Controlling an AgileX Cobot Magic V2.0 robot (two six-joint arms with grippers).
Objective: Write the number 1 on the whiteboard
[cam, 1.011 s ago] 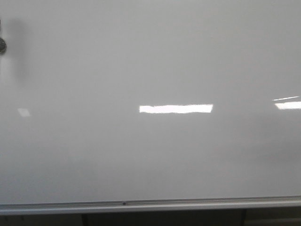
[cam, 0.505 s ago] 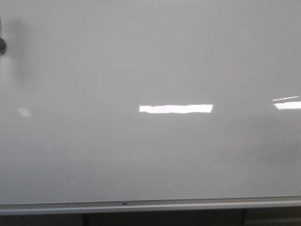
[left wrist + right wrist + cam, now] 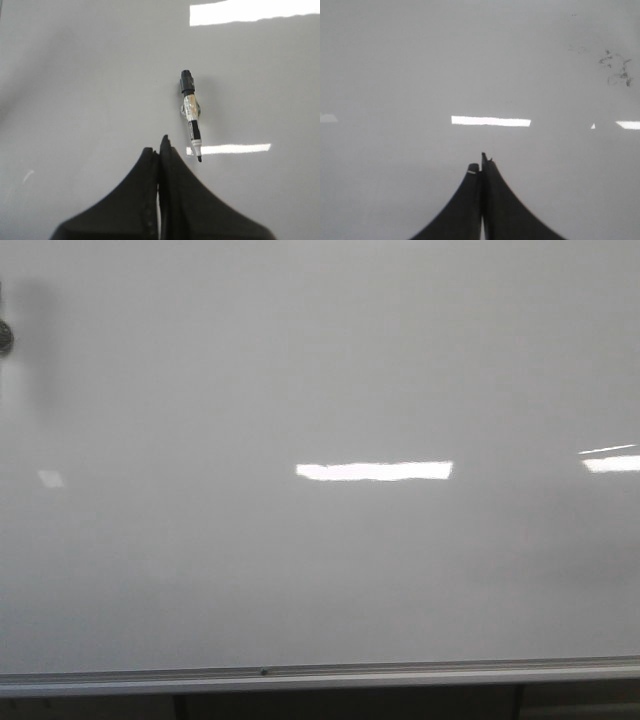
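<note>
The whiteboard [image 3: 330, 360] fills the front view, glossy white with bright light reflections and a silver-grey bottom rail [image 3: 400, 672]. No number 1 shows on it. Neither gripper shows in the front view. In the left wrist view my left gripper [image 3: 160, 146] is shut and empty over a glossy white surface. A marker pen [image 3: 190, 112] lies just beyond and beside its fingertips, its black tip bare and pointing toward the gripper. In the right wrist view my right gripper [image 3: 480, 163] is shut and empty over a white surface.
A small dark round object [image 3: 4, 336] sits at the whiteboard's left edge, with a grey shadow beside it. Faint black smudges [image 3: 616, 67] mark the white surface far from my right gripper.
</note>
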